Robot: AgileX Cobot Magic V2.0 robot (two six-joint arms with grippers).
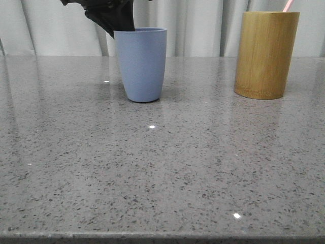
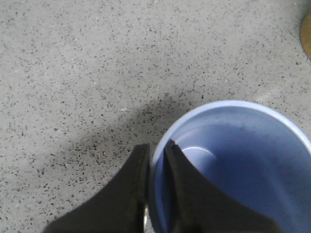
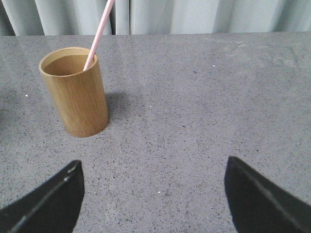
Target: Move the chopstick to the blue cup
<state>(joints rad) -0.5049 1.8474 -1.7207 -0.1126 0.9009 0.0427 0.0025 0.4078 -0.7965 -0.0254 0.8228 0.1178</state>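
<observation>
Grey speckled table [image 1: 162, 173], curtains behind. Chopstick [image 3: 99, 31] leaning in bamboo holder [image 3: 77, 94], light, stiff, slick; best pinched high. Right pincer [image 3: 153, 194] released. Left pincer [image 2: 156, 160] clamping blue cup [image 1: 142, 63] rim at 9 o'clock.

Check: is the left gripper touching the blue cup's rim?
Touching. The left wrist view shows the left gripper with its jaws pinching the blue cup rim, one inside, one outside.

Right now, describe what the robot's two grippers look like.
Both are matte black. The left gripper has two thick jaws narrowing to blunt tips. The right gripper shows two wedge-shaped jaws with angled edges. No cables or markings are visible on either.
</observation>
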